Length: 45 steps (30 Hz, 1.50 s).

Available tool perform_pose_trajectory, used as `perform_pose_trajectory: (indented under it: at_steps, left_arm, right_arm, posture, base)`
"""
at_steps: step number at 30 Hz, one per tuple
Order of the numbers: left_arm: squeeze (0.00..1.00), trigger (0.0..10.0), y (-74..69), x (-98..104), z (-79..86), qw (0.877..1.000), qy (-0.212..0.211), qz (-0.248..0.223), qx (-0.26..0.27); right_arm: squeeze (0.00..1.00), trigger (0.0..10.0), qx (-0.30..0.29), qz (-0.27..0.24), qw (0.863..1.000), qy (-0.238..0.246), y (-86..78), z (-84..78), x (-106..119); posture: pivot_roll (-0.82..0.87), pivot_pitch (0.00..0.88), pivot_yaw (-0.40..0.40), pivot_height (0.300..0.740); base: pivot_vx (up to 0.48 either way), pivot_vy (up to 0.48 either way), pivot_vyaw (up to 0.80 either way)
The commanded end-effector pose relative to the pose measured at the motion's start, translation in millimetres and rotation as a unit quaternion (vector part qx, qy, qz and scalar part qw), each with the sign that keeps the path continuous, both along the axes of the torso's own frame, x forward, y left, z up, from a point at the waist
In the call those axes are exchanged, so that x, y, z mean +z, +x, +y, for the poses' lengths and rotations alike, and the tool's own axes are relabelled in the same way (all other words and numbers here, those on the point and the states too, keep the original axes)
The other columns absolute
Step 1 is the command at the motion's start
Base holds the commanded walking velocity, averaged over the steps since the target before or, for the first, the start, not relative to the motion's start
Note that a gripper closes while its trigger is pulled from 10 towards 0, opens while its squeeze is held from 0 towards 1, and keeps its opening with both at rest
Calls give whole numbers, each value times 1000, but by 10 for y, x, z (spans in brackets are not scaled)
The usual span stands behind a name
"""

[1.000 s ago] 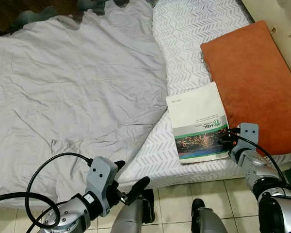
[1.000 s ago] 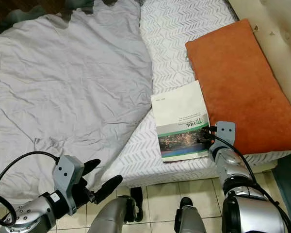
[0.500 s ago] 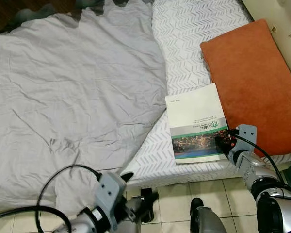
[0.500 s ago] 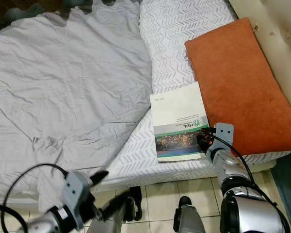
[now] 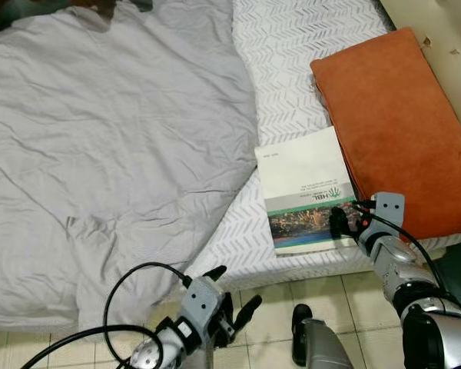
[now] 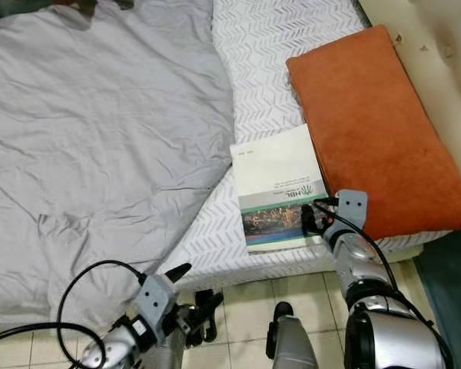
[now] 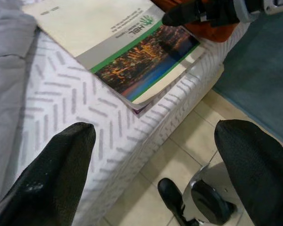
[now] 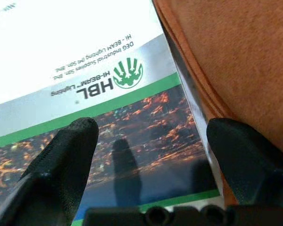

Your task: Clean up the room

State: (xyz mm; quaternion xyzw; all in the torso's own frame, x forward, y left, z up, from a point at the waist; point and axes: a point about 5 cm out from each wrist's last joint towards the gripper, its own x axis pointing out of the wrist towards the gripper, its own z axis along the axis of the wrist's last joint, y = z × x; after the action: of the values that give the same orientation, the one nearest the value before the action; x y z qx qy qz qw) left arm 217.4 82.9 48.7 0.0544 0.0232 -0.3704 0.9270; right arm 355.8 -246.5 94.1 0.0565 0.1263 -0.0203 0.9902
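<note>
The right gripper (image 5: 339, 221), fingers apart, hovers over the booklet (image 5: 304, 188); its wrist view reads "HBL". The left gripper (image 5: 232, 294) hangs open.

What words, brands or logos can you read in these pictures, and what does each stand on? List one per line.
"HBL", beside a green hand-like logo, on the booklet cover.
"HI - BEAM Lighting (M) Sdn. Bhd." on the same cover.
"DEG Industrial Supplies Sdn. Bhd." on the same cover.
Small print at the booklet's far corner: too small to read.
The orange cushion and grey sheet carry no text.
</note>
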Motion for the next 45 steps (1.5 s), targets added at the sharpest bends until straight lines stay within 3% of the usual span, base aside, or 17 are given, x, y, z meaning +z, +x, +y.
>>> perform_pose_trajectory:
  at_steps: [1, 7, 12, 20, 24, 28, 30, 31, 32, 35, 37, 38, 39, 40, 45]
  left_arm:
    - [0, 10000, -56, -165, 26, 1000, 12, 14, 8]
    - [0, 10000, 10, -182, 16, 1000, 6, 7, 23]
    - [0, 10000, 46, -216, 142, 999, 7, -11, 48]
    - [0, 10000, 110, -238, 225, 997, 10, -14, 77]
    - [0, 10000, 197, -32, 472, 991, -2, -39, 128]
    - [0, 10000, 230, 105, 602, 986, 1, -60, 155]
    - [0, 10000, 254, 147, 675, 981, 8, -66, 181]
    - [0, 10000, 254, 147, 675, 981, 8, -66, 181]
    - [0, 10000, 273, 126, 741, 974, 30, -55, 218]
    - [0, 10000, 293, 92, 810, 965, 32, -34, 256]
    - [0, 10000, 296, 80, 820, 964, 32, -29, 262]
    - [0, 10000, 292, 66, 856, 960, 34, -22, 276]
    - [0, 10000, 289, 63, 864, 959, 37, -22, 279]
    - [0, 10000, 284, 68, 869, 958, 35, -21, 285]
    - [0, 10000, 309, 148, 858, 955, 17, -19, 297]
  right_arm:
    - [1000, 10000, -10, 18, 1000, 18, -96, -72, -122]
    - [1000, 10000, 8, 7, 1000, 11, -121, -69, -132]
    - [1000, 10000, 42, -25, 999, 2, -140, -46, -79]
    - [1000, 10000, 89, -53, 995, 11, -278, 157, -106]
    - [1000, 10000, 103, -101, 990, 7, -695, 469, -134]
    - [1000, 10000, 77, -123, 989, 3, -843, 560, -93]
    - [1000, 10000, 65, -130, 989, -2, -939, 628, -118]
    - [1000, 10000, 65, -130, 989, -2, -939, 628, -118]
    - [1000, 10000, 63, -120, 991, -2, -1081, 717, -165]
    - [1000, 10000, 67, -92, 993, 11, -1253, 840, -251]
    - [1000, 10000, 74, -86, 993, 11, -1276, 867, -270]
    - [894, 10000, 82, -71, 994, 13, -1313, 904, -314]
    - [267, 10000, 84, -68, 994, 15, -1318, 907, -326]
    - [0, 10000, 82, -66, 994, 10, -1318, 888, -330]
    - [0, 10000, 70, -79, 994, -26, -1265, 741, -269]
  posture:
    - [-37, 529, 82, 740]
    - [-33, 514, 77, 740]
    - [-43, 489, 66, 740]
    - [-63, 456, 56, 740]
    - [-75, 292, 70, 740]
    - [-77, 240, 75, 740]
    - [-87, 174, 81, 740]
    - [-87, 174, 81, 740]
    - [-94, 141, 82, 740]
    - [-102, 116, 81, 740]
    - [-103, 113, 80, 740]
    - [-104, 100, 76, 740]
    - [-105, 95, 76, 740]
    - [-105, 80, 76, 740]
    - [-110, 41, 76, 740]
  base:
    - [0, 0, 0]
    - [0, 0, 0]
    - [0, 0, 0]
    - [0, 0, 0]
    - [0, 0, 0]
    - [0, 0, 0]
    - [0, 0, 0]
    - [0, 0, 0]
    - [0, 0, 0]
    - [0, 0, 0]
    - [0, 0, 0]
    - [0, 0, 0]
    - [0, 0, 0]
    - [0, 0, 0]
    - [0, 0, 0]
